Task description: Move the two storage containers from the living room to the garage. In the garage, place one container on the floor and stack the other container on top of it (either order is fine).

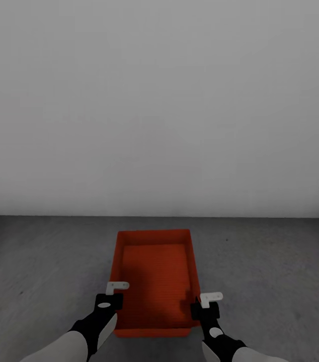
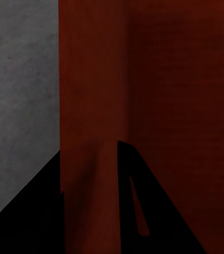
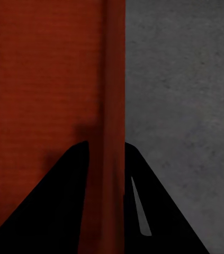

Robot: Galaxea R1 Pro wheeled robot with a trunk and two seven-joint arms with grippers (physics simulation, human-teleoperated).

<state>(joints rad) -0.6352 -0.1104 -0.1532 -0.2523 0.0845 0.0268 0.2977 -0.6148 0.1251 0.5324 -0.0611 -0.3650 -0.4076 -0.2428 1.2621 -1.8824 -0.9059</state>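
Both sets of jaws stand narrow, each straddling a long side wall of the storage container (image 1: 154,281). In the right wrist view the right gripper (image 3: 106,201) has one dark finger (image 3: 53,211) inside the box and the other on the outside, with the thin orange-red wall running between them; the fingers sit tight against that wall, so it reads as a grip on the rim. The left wrist view shows the same for the left gripper (image 2: 90,206): one finger (image 2: 154,211) lies inside the box, the other outside over the concrete, the wall between them. Whether the pads press hard cannot be told from the pictures.

In the head view the left gripper (image 1: 110,300) and right gripper (image 1: 205,307) pinch the two sides near the container's near end. The box sits at or just above the grey mottled floor (image 1: 38,261), square to the robot, its far end pointing toward the blank pale wall (image 1: 159,100) beyond. Whether it rests fully on the floor is unclear.

Judged from here, the risks lie in the hold. Both grips are at the near end, so the far end could sag or tip whenever the box is off the floor. Thin, smooth walls could slip out of the fingers. If one arm moves out of step with the other, the box would twist or a wall would bend.
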